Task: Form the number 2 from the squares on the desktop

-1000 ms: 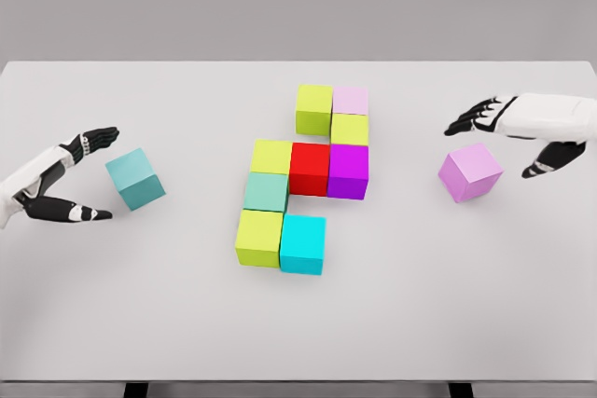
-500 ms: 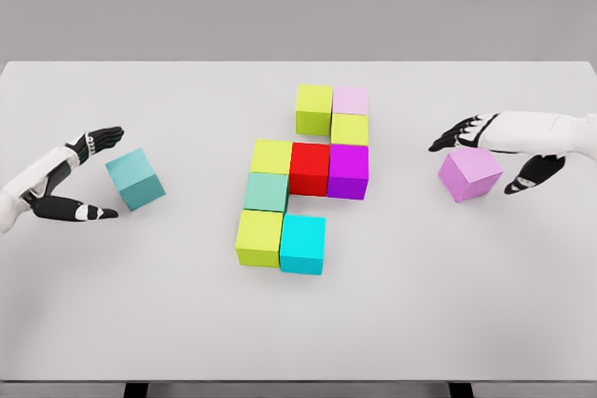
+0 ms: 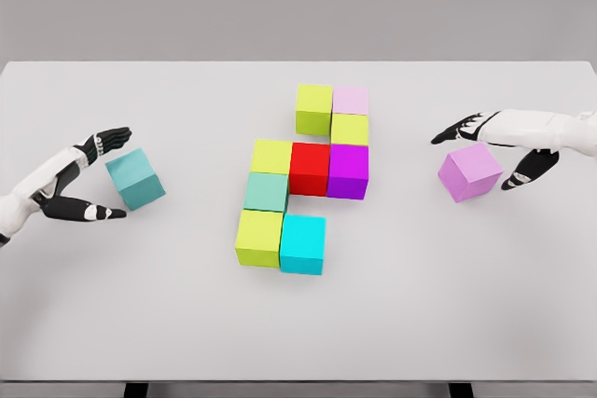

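Note:
Several coloured cubes sit joined at the table's middle: a yellow-green cube [image 3: 314, 108] and a pale pink cube [image 3: 351, 100] on top, a red cube [image 3: 310, 168] and a purple cube [image 3: 348, 171] in the middle row, a cyan cube [image 3: 303, 243] at the bottom. A loose teal cube [image 3: 135, 177] lies at the left, between the spread fingers of my left hand [image 3: 101, 174], which do not grip it. A loose violet cube [image 3: 470, 171] lies at the right; my right hand [image 3: 485, 149] straddles it, open, fingers above and thumb beside it.
The white table [image 3: 298, 323] has its front edge near the bottom of the view. A grey wall runs behind its far edge.
My right hand has come left and down from beside the violet cube to straddle it. My left hand has edged slightly toward the teal cube. No cube has moved.

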{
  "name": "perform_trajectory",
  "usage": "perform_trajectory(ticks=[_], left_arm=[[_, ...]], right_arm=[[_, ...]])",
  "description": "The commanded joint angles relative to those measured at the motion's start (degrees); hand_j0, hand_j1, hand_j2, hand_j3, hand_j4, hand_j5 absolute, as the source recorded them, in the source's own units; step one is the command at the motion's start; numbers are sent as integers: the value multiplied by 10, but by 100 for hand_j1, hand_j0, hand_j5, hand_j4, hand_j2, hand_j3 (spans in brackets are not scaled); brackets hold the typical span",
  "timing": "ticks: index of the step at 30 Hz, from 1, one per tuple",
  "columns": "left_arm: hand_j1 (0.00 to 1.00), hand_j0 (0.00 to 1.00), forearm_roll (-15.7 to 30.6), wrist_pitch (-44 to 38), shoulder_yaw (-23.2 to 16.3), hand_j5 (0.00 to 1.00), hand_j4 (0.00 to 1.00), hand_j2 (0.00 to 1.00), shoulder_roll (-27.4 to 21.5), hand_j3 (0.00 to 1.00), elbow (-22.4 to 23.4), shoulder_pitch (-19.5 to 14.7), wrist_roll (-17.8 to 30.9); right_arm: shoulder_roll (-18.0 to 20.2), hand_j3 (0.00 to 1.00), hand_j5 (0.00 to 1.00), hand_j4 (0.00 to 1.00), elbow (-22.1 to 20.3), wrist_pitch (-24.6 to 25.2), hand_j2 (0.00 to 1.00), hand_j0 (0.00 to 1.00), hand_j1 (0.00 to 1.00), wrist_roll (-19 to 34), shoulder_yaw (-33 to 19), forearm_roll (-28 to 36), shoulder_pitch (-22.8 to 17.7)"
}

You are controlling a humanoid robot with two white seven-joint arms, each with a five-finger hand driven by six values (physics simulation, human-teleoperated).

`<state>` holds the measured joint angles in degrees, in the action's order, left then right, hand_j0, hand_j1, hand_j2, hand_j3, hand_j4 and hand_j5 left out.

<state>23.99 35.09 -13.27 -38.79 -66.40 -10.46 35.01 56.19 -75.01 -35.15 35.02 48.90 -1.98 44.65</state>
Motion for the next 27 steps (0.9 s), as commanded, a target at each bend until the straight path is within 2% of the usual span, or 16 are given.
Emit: perform_trajectory(ticks=[1,14,27], left_arm=[[100,100,3,-1,0,100,100,100,0,100,5,0,0],[100,100,3,-1,0,100,100,100,13,100,5,-4,0],[100,100,-4,-1,1,100,100,100,20,100,6,-5,0]], right_arm=[[-5,100,100,100,5,1,100,100,100,0,0,2,0],[-24,100,100,100,7,1,100,100,100,0,9,-1,0],[-38,100,100,100,42,1,100,100,100,0,9,-20,2]])
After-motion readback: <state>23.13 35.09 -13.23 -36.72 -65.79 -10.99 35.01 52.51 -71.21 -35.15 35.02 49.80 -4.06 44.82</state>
